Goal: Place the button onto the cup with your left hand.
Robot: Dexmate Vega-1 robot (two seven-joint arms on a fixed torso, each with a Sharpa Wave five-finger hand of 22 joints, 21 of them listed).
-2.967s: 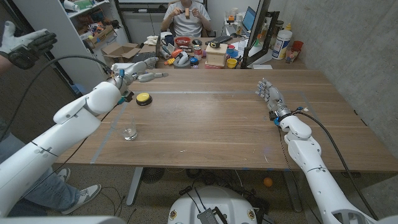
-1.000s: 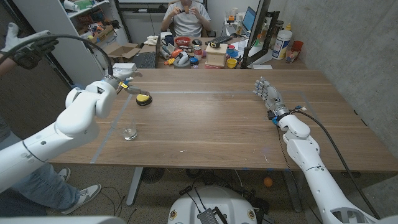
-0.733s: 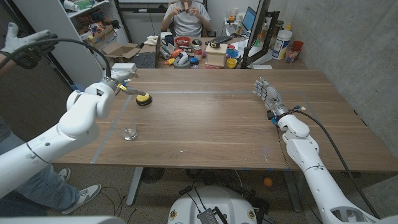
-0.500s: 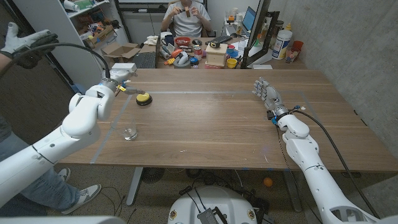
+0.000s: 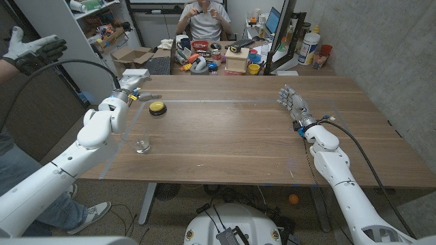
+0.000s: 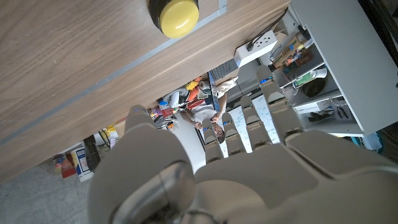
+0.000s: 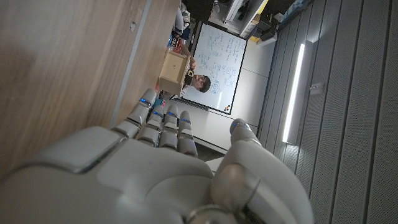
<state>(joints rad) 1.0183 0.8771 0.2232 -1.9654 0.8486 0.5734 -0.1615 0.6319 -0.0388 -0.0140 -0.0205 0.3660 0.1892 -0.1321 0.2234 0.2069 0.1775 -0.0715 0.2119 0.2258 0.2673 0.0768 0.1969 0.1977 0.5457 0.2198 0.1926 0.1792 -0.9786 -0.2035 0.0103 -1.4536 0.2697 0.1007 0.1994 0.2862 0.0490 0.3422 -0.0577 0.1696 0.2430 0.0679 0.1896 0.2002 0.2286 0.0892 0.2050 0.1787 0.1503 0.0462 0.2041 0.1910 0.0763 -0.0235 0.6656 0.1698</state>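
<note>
Left hand near the button, cup apart

Overhead, the left hand [image 5: 135,92] hovers empty, fingers apart, just at 10 o'clock of the yellow button [image 5: 157,107]. Its wrist view shows the button [image 6: 173,14] beyond the fingertips. The cup [image 5: 142,145] stands toward 6 o'clock. The right hand [image 5: 293,104] waits released on the worktop [image 5: 238,136].

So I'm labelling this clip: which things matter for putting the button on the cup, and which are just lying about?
Part of the job:
- yellow button, on the table by the left hand
- clear cup, standing nearer the robot
- left hand, holding nothing

Just lying about:
- right hand, idle and apart
- white power strip
- clutter on the far desk
</note>
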